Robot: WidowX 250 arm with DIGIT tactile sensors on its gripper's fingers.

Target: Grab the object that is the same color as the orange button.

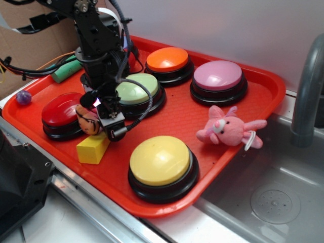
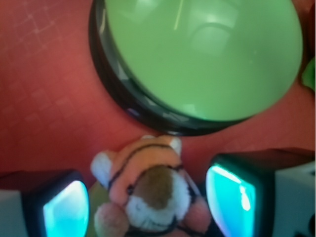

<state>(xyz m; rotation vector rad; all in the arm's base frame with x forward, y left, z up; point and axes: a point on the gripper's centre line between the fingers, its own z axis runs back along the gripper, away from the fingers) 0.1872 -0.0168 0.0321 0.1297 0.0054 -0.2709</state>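
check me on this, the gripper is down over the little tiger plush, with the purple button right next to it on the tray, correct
Not quite: the button next to the tiger plush is the green button, not purple. The wrist view shows it just beyond the tiger, which sits between the gripper fingers. The rest holds: all are on the tray.
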